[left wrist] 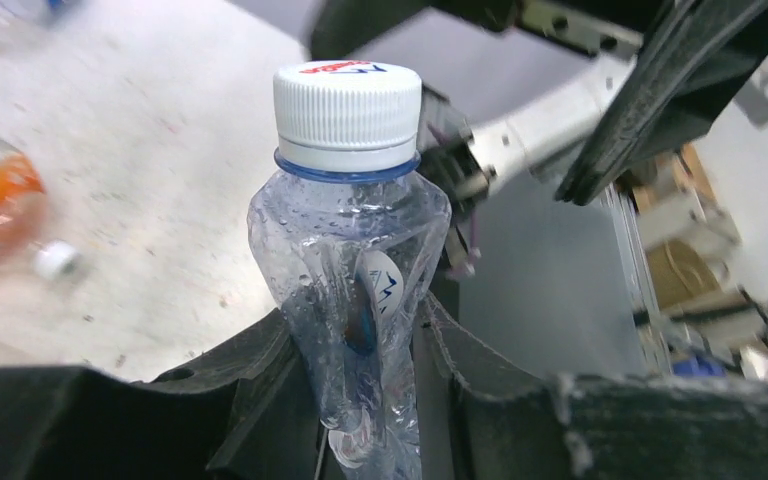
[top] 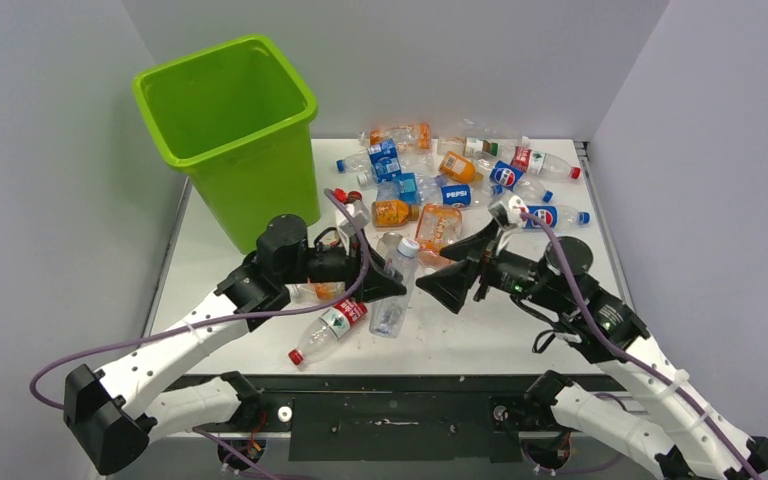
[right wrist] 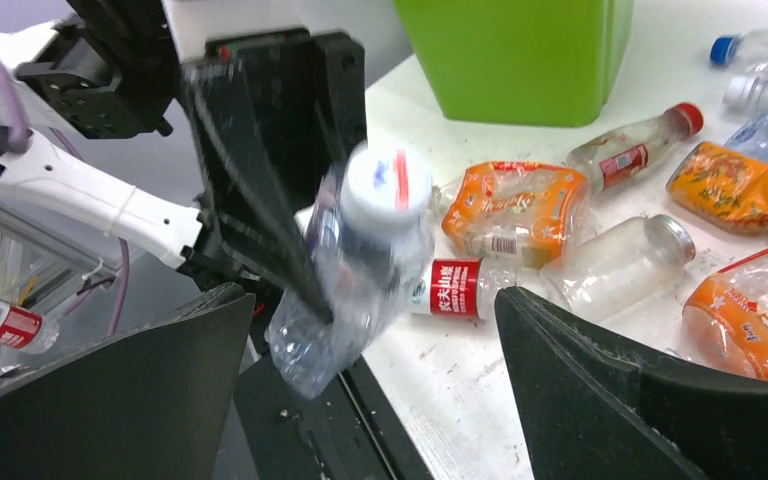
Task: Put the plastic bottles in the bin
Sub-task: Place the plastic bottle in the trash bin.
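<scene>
Over the white table (top: 480, 335), the left gripper (left wrist: 360, 350) is pinching a clear white-capped bottle (left wrist: 350, 235). Opposite, the right gripper (top: 452, 283) is gaping wide, holding nothing; the green bin (top: 245, 195) is standing far left.

Bottle heap (top: 455, 193) just right of bin (top: 245, 190)

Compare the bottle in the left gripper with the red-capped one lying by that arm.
The gripped bottle has a white cap, the lying bottle a red one. The gripped bottle is pinched in the left gripper; the lying bottle rests flat on the table. The lying bottle wears a red label; the gripped bottle looks mostly bare. Both are small and clear.
</scene>
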### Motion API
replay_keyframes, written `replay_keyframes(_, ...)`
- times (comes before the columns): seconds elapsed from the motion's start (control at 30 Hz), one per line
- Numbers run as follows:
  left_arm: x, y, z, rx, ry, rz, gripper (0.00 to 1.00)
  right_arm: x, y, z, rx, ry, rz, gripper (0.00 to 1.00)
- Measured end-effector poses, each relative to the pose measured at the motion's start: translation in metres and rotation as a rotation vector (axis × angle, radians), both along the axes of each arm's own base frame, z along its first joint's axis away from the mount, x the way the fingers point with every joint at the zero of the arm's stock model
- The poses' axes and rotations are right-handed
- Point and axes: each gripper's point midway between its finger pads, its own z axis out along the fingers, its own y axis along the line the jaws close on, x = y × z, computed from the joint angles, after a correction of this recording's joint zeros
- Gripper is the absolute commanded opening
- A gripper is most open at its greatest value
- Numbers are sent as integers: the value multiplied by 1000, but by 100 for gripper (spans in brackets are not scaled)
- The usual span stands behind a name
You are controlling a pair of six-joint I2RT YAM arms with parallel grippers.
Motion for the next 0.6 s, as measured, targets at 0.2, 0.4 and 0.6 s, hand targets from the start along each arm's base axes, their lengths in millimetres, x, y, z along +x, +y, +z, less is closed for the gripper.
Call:
replay_keyframes(0.2,36,22,55,-242,-34,237,0,-20,-13,8,88,-50,10,98)
replay_keyframes(0.4,43,29,103,-447,-32,291,0,-21,5,-8,123,27,65,100)
replay_keyframes(0.6,39,24,116,-510,-8,270,0,-18,34,-8,179,81,120,98)
